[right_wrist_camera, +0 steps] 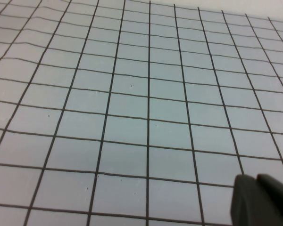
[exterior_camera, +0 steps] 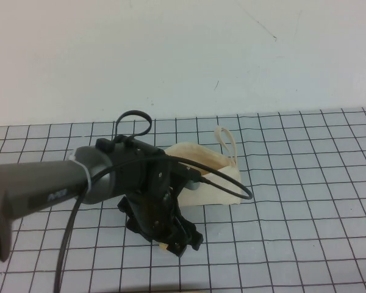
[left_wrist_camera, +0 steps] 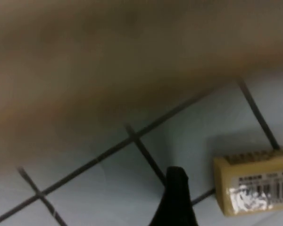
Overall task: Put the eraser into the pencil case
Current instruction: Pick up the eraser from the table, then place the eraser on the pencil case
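Left claw (exterior_camera: 174, 241) low over the eraser (left_wrist_camera: 254, 181), barcode label only in wrist view; grip open; right claw unseen.

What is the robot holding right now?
Nothing that can be seen. The left tool is low over the eraser, which lies on the mat beside one finger. The right tool is out of the high view.

Even, soft light is being cast over the mat (exterior_camera: 305, 183), without glare. Faint shadows are being thrown beneath the left gripper (exterior_camera: 174, 241). Beside its finger (left_wrist_camera: 175, 200), the eraser (left_wrist_camera: 254, 181) is being shown sharply.
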You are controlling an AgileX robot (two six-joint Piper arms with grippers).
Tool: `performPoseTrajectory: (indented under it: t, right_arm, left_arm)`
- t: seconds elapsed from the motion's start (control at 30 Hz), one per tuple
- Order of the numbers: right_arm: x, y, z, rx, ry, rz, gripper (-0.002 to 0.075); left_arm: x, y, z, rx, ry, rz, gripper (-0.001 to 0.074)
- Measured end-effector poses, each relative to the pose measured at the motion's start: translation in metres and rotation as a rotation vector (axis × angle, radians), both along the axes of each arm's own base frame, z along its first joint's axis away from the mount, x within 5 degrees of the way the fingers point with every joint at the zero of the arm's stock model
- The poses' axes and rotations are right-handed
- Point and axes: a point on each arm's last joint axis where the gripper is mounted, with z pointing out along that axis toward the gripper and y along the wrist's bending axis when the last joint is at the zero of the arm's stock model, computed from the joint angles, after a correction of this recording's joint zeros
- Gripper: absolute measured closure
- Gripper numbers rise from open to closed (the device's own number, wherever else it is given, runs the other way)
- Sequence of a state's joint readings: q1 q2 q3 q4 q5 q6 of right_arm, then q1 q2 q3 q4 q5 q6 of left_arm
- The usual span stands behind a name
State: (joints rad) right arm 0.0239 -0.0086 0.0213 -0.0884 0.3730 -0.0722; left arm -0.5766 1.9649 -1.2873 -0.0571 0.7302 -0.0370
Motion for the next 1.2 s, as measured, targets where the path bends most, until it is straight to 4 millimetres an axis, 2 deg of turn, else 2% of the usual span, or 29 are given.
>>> performPoseTrajectory:
  t: [0.27,0.4,0.47,0.67,0.8,0.9,0.97,1.2]
  right_arm:
    - [0.0,0.0,0.0,0.0,0.0,0.0,0.0727]
    - [0.0,0.0,0.0,0.0,0.0,0.0,0.0727]
    - [0.0,0.0,0.0,0.0,0.0,0.0,0.0727]
    - [0.0,0.0,0.0,0.0,0.0,0.0,0.0727]
    - [0.0,0.0,0.0,0.0,0.0,0.0,0.0727]
    - [0.0,0.0,0.0,0.0,0.0,0.0,0.0727]
    - [0.0,0.0,0.0,0.0,0.0,0.0,0.0727]
    - [0.0,0.0,0.0,0.0,0.0,0.0,0.0727]
  left_arm:
    - [0.004,-0.002,-0.007,0.009,0.016,0.017,0.0262]
    - [0.004,-0.002,-0.007,0.016,0.013,0.014,0.0365]
    - [0.005,-0.002,-0.006,0.016,0.012,0.013,0.0449]
    - [0.002,-0.001,-0.005,0.028,0.045,0.017,0.0453]
    - [-0.001,-0.001,0.003,0.067,0.125,-0.008,0.0453]
    - [-0.003,-0.003,0.026,0.053,0.149,-0.056,0.0453]
    - [-0.004,-0.004,0.05,0.029,0.132,-0.084,0.0453]
    - [-0.014,0.001,0.15,-0.108,-0.095,-0.131,0.0453]
